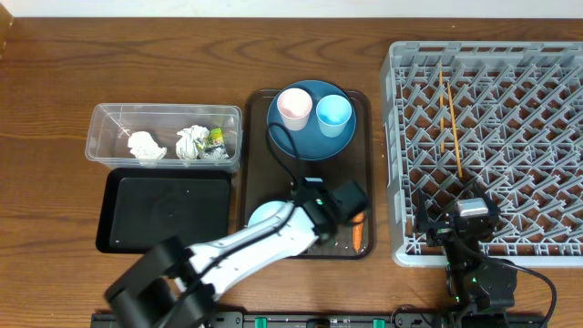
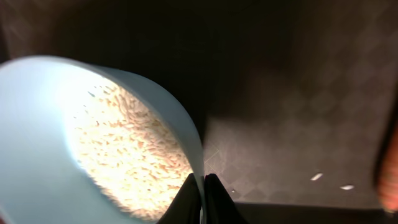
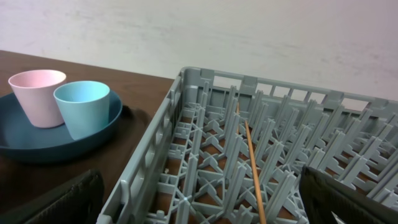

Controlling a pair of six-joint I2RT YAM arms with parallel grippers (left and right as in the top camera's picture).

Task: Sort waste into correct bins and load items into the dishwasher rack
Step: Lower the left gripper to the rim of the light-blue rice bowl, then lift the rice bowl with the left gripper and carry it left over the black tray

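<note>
My left gripper (image 2: 203,186) is shut on the rim of the light blue bowl (image 2: 37,124), which holds white rice grains (image 2: 130,155). In the overhead view the bowl (image 1: 260,215) sits at the front left of the brown serving tray (image 1: 364,137), mostly under my left gripper (image 1: 319,217). The orange carrot (image 1: 358,234) lies on the tray to the right. The blue plate (image 1: 310,137) holds the pink cup (image 1: 293,107) and light blue cup (image 1: 333,114). My right gripper (image 3: 205,199) is open and empty over the front left corner of the grey rack (image 1: 547,64).
The clear tub (image 1: 109,128) holds two paper wads (image 1: 146,146) and a green-yellow wrapper (image 1: 217,137). The black tray (image 1: 164,210) lies in front of it. Chopsticks (image 1: 449,118) lie in the rack. A few loose rice grains (image 2: 317,177) lie on the serving tray.
</note>
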